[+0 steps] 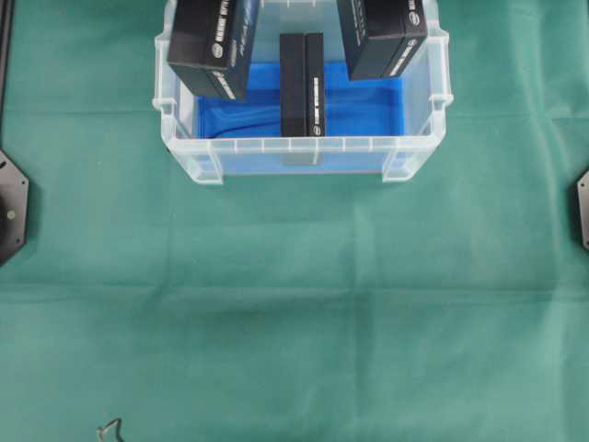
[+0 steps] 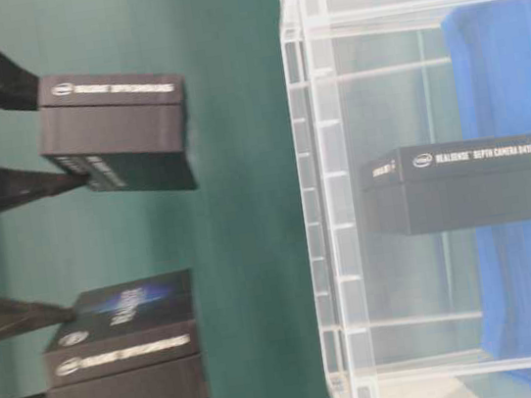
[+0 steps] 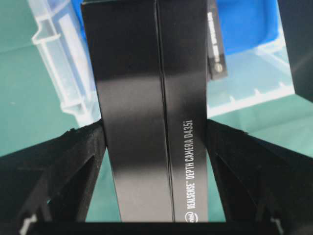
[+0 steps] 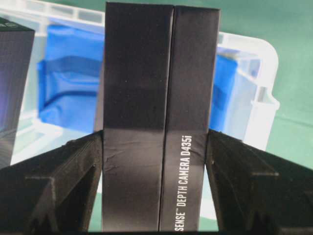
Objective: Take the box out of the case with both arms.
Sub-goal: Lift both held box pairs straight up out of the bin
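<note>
Standing in the case (image 1: 419, 138), a black box (image 1: 302, 85).

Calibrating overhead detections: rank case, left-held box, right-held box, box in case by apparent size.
1. case, largest.
2. left-held box and right-held box: alike, both cropped, nearer the camera; unranked.
3. box in case, smallest.

two black boxes, one at left (image 1: 213, 44) and one at right (image 1: 385, 35), overlap my view of the clear case (image 1: 304, 152). a third black box (image 1: 302, 85) stands on its blue liner (image 1: 368, 109). green cloth (image 1: 294, 313) surrounds the case.
</note>
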